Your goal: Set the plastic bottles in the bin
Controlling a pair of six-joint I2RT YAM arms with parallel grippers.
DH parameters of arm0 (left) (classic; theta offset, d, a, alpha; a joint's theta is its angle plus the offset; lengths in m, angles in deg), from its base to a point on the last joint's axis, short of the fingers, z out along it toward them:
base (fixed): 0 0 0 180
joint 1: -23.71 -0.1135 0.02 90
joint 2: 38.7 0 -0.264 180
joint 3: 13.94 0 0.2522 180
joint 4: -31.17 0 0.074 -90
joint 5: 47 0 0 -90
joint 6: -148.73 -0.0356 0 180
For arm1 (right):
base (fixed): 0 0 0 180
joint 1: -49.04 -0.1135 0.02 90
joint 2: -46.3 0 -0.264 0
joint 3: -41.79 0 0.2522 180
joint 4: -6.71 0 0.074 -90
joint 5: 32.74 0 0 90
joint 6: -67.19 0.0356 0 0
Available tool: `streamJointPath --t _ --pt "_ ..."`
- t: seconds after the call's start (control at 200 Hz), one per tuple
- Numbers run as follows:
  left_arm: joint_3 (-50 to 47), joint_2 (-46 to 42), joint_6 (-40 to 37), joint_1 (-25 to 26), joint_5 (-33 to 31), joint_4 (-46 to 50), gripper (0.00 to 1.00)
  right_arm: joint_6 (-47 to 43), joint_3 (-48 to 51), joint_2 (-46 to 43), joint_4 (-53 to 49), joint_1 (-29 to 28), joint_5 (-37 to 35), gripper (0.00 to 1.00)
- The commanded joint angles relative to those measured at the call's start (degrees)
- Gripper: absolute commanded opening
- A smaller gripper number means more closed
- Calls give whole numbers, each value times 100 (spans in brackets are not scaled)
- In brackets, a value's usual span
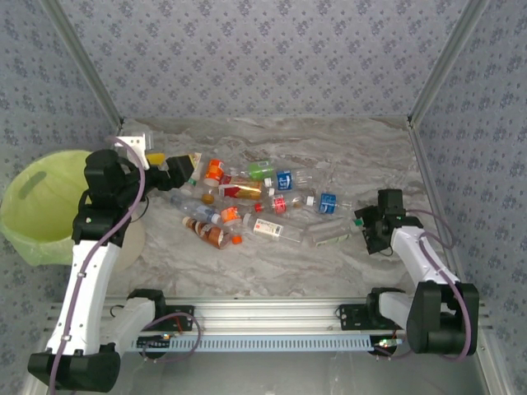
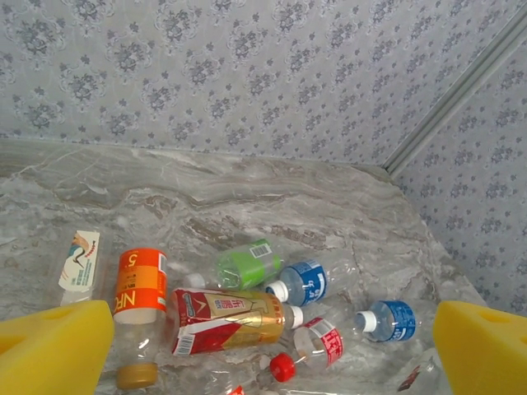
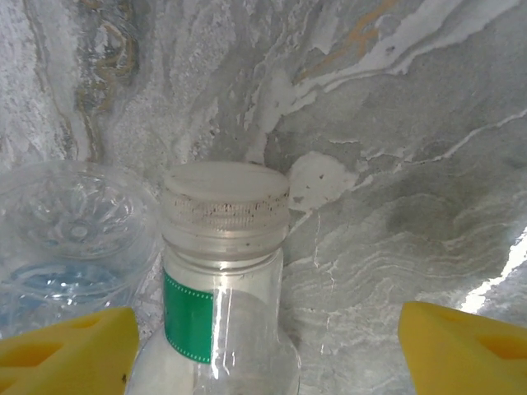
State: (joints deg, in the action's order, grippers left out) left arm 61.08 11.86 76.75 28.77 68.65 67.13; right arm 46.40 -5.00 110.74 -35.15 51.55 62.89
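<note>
The plastic bottles [image 1: 240, 191] lie heaped in the middle of the counter [image 1: 329, 148]. Bare marble runs behind them to the far wall [image 1: 263, 58] and in front of them to the near rail [image 1: 272, 311]. The bin [image 1: 33, 239] stands off the counter's left edge, cut by the frame and partly hidden behind the left arm [image 1: 95, 263]. The left tool [image 1: 183, 167] stands wide open at the heap's left end. The right tool [image 1: 365, 222] is open, with its pads [image 3: 66, 354] on either side of a white-capped bottle [image 3: 224, 214] whose lower body is cut off. Beside it, a clear bottle [image 3: 74, 222] shows only a blurred base.
</note>
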Motion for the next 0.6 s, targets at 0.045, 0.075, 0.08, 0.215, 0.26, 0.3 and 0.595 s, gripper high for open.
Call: streamJointPath --t 0.045,0.075,0.08,0.215,0.26,0.3,0.595 --pt "-132 -113 -95 39 -120 -233 99 187 -102 295 262 24 195 83" --pt "-143 -104 -82 39 -113 -246 100 205 -120 368 307 20 202 83" --pt "-146 -102 -81 39 -113 -248 100 206 -122 381 319 17 206 83" --pt "-197 -43 253 47 -134 -385 99 153 -215 789 576 -33 206 81" --pt "-247 -19 380 87 -86 -501 100 63 -255 978 625 -29 169 80" --pt "-288 4 503 154 -135 -599 100 11 -282 1131 655 -22 173 77" --pt "-255 389 211 555 91 -412 99 -102 -249 1506 1022 -41 2 60"
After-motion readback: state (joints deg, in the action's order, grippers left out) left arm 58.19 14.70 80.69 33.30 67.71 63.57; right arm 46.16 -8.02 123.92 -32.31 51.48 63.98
